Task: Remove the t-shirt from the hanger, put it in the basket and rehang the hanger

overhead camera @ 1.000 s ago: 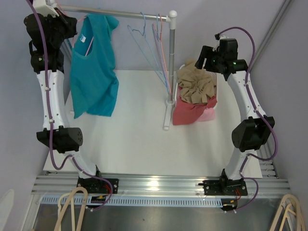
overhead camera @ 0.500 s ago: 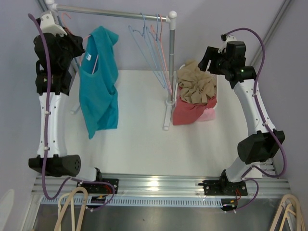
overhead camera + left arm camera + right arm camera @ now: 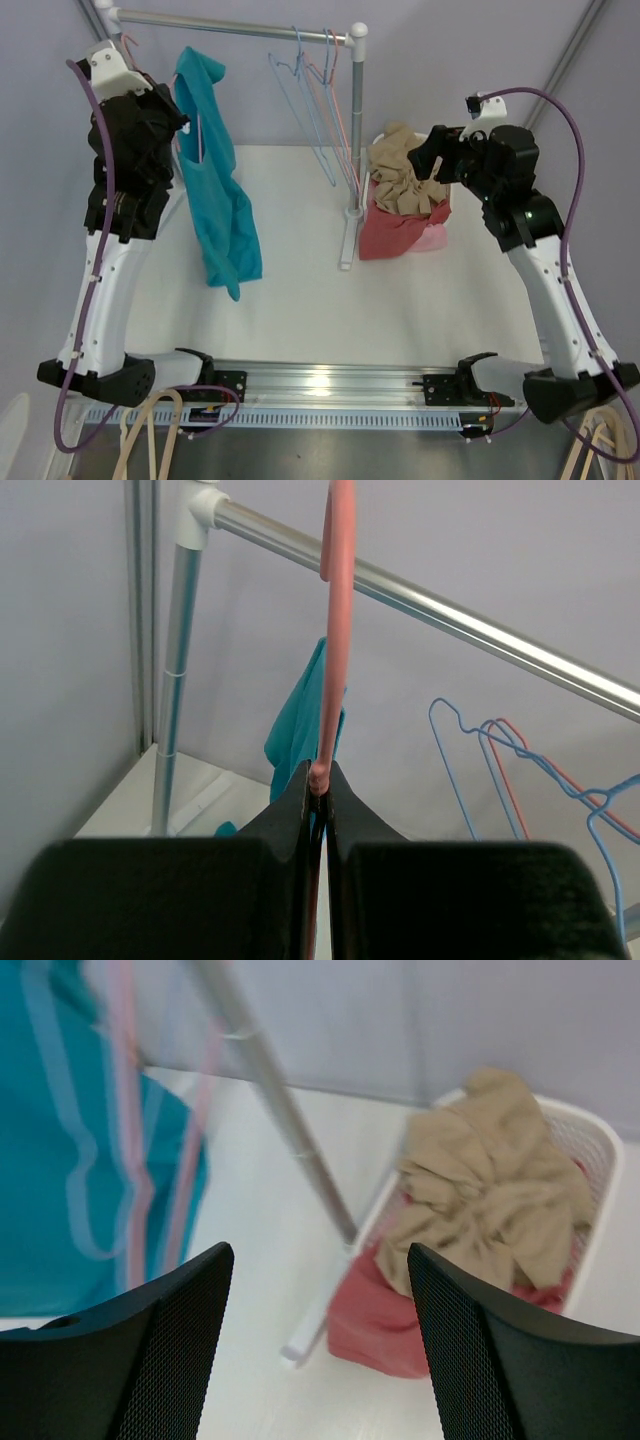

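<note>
The left wrist view settles what the overhead view hides. The left gripper (image 3: 320, 780) is pressed shut on the stem of the pink hanger (image 3: 336, 630), its fingers meeting with only the thin stem between them. The hanger rises in front of the rail (image 3: 450, 630), but whether its hook sits on the rail cannot be told.

From above, the teal t-shirt (image 3: 218, 190) hangs on that hanger over the far left part of the bench (image 3: 300, 290), just beside the raised left arm.

The right wrist view shows the right gripper (image 3: 320, 1250) spread wide with nothing between its fingers, up above the far right of the bench. Below it is the white basket (image 3: 598, 1155). A beige garment (image 3: 490, 1195) lies crumpled on top, and a red garment (image 3: 370, 1325) spills over the side nearest the rack. The t-shirt is only a blur in this view.

The rack's right post (image 3: 355, 120) stands just beside the basket, between it and the t-shirt. A cluster of empty hangers (image 3: 320, 110), blue and reddish, hangs near the rail's right end, between the t-shirt and the post.
</note>
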Robot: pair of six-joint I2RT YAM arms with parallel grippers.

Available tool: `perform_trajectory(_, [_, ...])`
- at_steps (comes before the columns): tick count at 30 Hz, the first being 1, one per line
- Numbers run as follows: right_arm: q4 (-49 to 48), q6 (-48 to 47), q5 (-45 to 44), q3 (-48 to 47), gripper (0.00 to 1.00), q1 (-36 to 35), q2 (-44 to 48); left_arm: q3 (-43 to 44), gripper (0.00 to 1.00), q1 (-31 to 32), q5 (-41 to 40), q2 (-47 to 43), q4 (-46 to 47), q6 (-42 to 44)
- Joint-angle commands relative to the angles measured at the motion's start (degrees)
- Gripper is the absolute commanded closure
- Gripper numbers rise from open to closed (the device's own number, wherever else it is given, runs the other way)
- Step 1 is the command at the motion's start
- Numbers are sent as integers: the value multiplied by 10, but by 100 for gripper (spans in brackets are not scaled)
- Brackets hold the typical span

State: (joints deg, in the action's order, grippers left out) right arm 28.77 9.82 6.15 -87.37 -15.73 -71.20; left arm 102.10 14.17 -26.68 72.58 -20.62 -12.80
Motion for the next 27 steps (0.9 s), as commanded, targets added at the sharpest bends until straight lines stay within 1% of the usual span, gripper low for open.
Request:
perform_trajectory(1, [-42,-39,5,8,25,-63,54,4,99,41,-111,-31,6,25])
perform_trajectory(2, [-36,-46,3,10,25,-83,58,5,99,62,-128,-31,2,34])
perform_trajectory(3, [-34,-49,6,14,25,-104,62,10,99,69,-141,-30,-26,31])
perform_trajectory(4, [-33,-51,11,24,25,-146,68,22,99,75,-165,-21,-46,25])
perform_trajectory(6, [-42,-48,36,37,25,-182,70,41,99,87,-184,-10,-86,-5])
perform_trajectory(7, [-45,-47,43,45,25,-212,70,44,99,89,-199,-4,-123,-17])
perform_trajectory(9, [-60,-50,52,67,26,-247,69,42,99,94,-212,5,-144,-37])
perform_trajectory(10, [-64,-53,59,74,27,-282,68,39,99,96,-220,5,-160,-43])
perform_trajectory(13, [-77,-65,70,91,27,-339,56,18,99,98,-249,5,-179,-61])
perform_trajectory(14, [-79,-66,68,95,27,-375,45,15,99,99,-259,5,-187,-71])
perform_trajectory(17, [-93,-62,62,108,27,-424,30,14,99,99,-274,13,-222,-92])
perform_trajectory(21, [-151,-23,115,129,27,-441,-2,5,99,99,-286,23,-243,-104])
perform_trajectory(27, [-199,-1,118,129,26,-483,-42,-29,99,99,-303,42,-265,-135])
